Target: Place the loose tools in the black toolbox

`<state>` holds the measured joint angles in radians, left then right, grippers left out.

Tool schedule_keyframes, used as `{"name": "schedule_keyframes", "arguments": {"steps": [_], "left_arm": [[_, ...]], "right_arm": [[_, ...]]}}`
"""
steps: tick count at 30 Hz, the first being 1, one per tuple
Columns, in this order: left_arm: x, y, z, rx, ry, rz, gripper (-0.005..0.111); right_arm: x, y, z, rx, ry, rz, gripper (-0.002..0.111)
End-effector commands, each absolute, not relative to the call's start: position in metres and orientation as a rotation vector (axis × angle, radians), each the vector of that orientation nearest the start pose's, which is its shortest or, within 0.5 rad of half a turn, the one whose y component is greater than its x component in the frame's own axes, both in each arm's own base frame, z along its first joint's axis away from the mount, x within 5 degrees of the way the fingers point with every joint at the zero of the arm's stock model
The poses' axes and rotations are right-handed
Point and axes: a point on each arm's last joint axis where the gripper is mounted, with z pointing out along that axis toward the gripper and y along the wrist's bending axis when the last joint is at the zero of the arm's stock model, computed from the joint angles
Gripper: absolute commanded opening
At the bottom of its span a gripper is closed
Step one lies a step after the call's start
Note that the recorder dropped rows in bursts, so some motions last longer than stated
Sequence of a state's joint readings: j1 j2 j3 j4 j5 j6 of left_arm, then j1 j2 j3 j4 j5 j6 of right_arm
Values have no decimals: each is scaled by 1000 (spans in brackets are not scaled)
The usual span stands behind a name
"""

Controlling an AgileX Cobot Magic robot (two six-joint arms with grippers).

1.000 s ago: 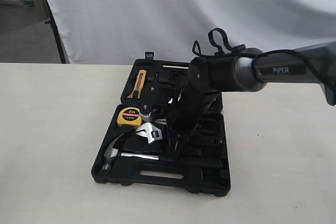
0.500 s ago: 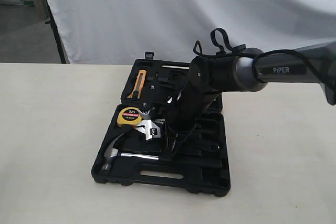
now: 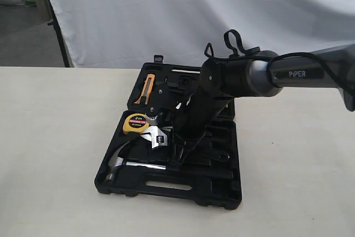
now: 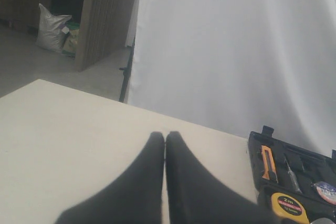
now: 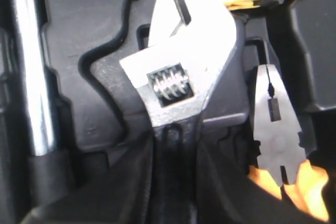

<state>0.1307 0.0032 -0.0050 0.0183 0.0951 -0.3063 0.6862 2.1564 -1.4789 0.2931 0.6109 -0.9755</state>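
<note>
The black toolbox (image 3: 166, 186) lies open on the table, and its far half also shows in the left wrist view (image 4: 255, 145). My right gripper (image 3: 178, 151) (image 5: 176, 148) is shut on the black handle of the adjustable wrench (image 3: 157, 137) (image 5: 181, 77). The wrench's silver jaw sits low over the case's recesses, beside the tape measure. The claw hammer (image 3: 120, 160) lies in the near half, its silver shaft (image 5: 29, 77) next to the wrench. My left gripper (image 4: 165, 136) is shut and empty above bare table, out of the exterior view. The black tape roll shows at the right edge of the left wrist view.
A yellow tape measure (image 3: 136, 122) (image 4: 289, 205) sits in the case by the wrench head. Orange-handled pliers (image 5: 278, 129) lie in a recess beside the wrench. An orange utility knife (image 3: 146, 88) (image 4: 269, 163) rests in the far half. A white curtain hangs behind the table.
My right gripper has shifted a little to the left with the wrench, bringing its head closer to the tape measure. The case has nudged slightly.
</note>
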Motion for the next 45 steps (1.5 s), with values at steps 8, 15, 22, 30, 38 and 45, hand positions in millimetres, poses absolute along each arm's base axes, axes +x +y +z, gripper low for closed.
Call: {"name": "schedule_keyframes", "arguments": {"steps": [8, 15, 22, 30, 38, 45], "left_arm": [[55, 9, 208, -346, 1526, -103, 1], [55, 9, 208, -346, 1526, -103, 1], [55, 9, 208, -346, 1526, -103, 1], [55, 9, 208, -346, 1526, -103, 1], [55, 9, 208, -346, 1526, -103, 1], [55, 9, 208, -346, 1526, -103, 1]], "right_arm": [[331, 297, 128, -1780, 2071, 251, 0], [330, 300, 129, -1762, 2069, 251, 0], [323, 310, 129, -1819, 2005, 213, 4], [320, 308, 142, -1819, 1999, 222, 64], [326, 299, 176, -1731, 1969, 208, 59], [333, 294, 152, -1736, 2037, 213, 18]]}}
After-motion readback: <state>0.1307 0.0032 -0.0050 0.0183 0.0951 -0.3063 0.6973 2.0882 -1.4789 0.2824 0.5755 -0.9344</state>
